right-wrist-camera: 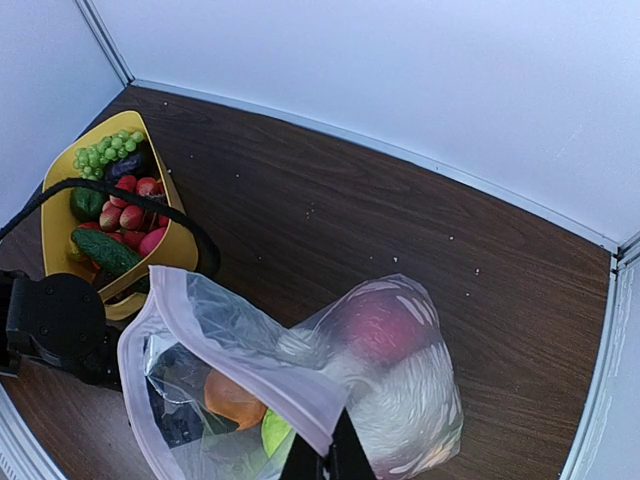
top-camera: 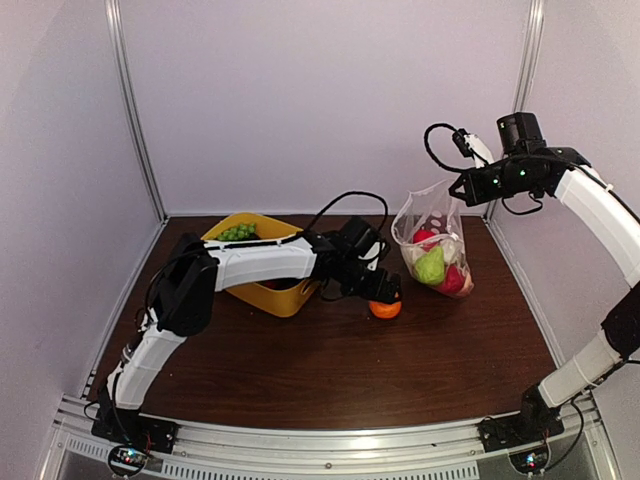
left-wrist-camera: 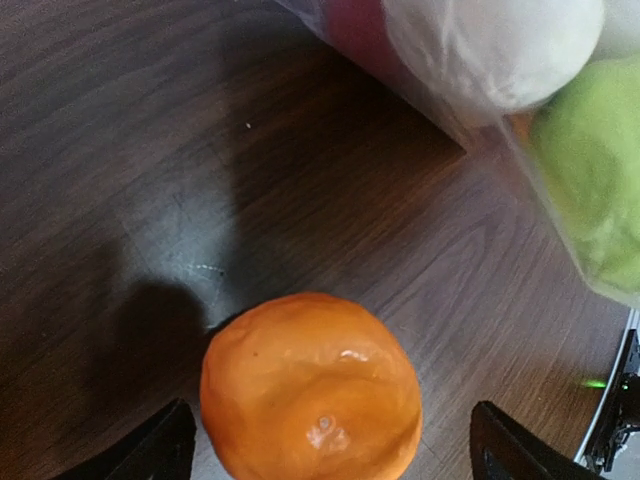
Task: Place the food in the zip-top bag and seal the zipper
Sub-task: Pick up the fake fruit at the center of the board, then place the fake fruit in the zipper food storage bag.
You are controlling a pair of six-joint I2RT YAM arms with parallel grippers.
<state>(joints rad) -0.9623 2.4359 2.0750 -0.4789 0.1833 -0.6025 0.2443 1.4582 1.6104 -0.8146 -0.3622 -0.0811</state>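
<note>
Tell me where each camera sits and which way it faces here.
Top external: above and behind, looking down the table; left arm and right arm show, left pincer at the orange, right pincer holding up the zip-top bag.
Left wrist: low over the table, facing the orange; its two fingertips show at the bottom.
Right wrist: high, looking down on the bag's mouth and the yellow tub; its pinched fingers show.
Shared: the bag appears in all three.

The left arm (top-camera: 260,262) reaches low, jaws spread; right arm (top-camera: 600,215) raised, jaws pinched.
</note>
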